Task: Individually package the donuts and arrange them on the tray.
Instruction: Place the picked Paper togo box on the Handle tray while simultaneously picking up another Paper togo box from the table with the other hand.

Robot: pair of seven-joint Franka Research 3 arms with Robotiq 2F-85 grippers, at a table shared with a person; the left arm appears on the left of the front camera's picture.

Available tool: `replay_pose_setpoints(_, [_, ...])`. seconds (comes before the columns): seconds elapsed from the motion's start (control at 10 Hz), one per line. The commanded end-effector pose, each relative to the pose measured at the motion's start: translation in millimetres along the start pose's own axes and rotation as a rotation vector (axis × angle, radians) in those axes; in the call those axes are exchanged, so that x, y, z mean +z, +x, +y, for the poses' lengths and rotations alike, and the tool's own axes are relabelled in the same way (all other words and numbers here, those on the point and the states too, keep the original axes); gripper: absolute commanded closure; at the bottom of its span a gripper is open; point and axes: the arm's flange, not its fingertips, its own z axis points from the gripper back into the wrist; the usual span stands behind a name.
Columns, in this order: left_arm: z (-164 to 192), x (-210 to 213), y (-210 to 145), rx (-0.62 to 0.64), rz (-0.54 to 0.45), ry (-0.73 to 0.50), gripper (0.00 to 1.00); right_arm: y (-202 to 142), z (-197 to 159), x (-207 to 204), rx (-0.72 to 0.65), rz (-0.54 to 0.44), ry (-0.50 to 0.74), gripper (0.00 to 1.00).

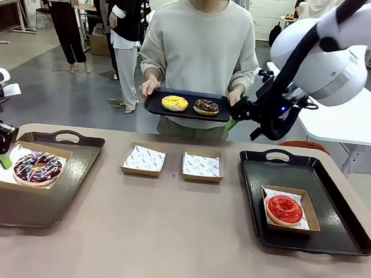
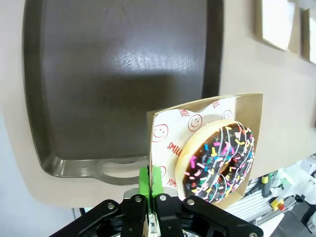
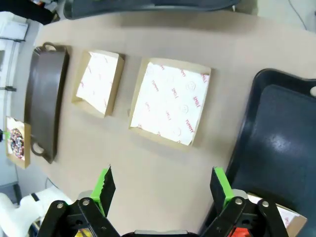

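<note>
My left gripper [image 1: 3, 158] is shut on the edge of a cardboard box [image 2: 207, 118] that holds the dark-iced donut [image 1: 37, 168] with coloured stripes and sprinkles, over the left tray [image 1: 71, 187]. The left wrist view shows the gripper [image 2: 151, 186] pinching the box rim, with the donut [image 2: 217, 163] beside it and the tray [image 2: 123, 74] below. My right gripper [image 1: 237, 115] is open and raised near a small black tray [image 1: 155, 104] that the person holds, which carries the yellow-iced donut [image 1: 174, 103] and the chocolate donut [image 1: 206, 106]. The red donut [image 1: 284, 209] lies boxed on the right tray [image 1: 335, 211].
Two empty paper-lined boxes [image 1: 144, 159] [image 1: 202, 166] sit mid-table between the trays; the right wrist view looks down on them [image 3: 98, 81] [image 3: 170, 101] past its open gripper [image 3: 163, 190]. The person stands at the far edge. Bare table runs along the front.
</note>
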Motion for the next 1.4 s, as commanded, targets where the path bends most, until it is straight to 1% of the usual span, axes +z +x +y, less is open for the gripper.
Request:
replay_pose_setpoints(0.0, [2.7,-3.0,6.2,-0.013,0.032,0.062,0.99,-3.7,3.4,-15.1,-0.006,0.023,-0.044,0.00])
replay_pose_setpoints(0.1, [2.6,-5.1,8.0,-0.008,0.031,0.081,0.99,-5.9,3.6,-17.8,-0.001,0.034,-0.042,0.00])
replay_pose_setpoints(0.2, [2.4,-6.6,9.4,-0.005,0.031,0.081,0.99,-9.0,2.3,-12.6,0.002,0.045,-0.012,0.00])
replay_pose_setpoints(0.3, [3.0,-9.7,3.7,-0.015,0.030,0.044,0.99,-5.3,3.7,-16.3,0.016,0.035,-0.010,0.00])
replay_pose_setpoints(1.1, [3.0,-9.7,3.7,-0.015,0.030,0.044,0.99,-5.1,4.1,-16.1,0.017,0.038,-0.009,0.00])
replay_pose_setpoints(1.2, [3.0,-11.3,5.1,-0.018,0.035,0.050,0.99,0.1,10.5,-27.3,0.001,0.061,-0.074,0.00])
replay_pose_setpoints(1.3, [0.3,-18.7,0.5,-0.049,0.023,0.093,0.99,9.0,19.0,-37.8,-0.008,0.069,-0.145,0.00])
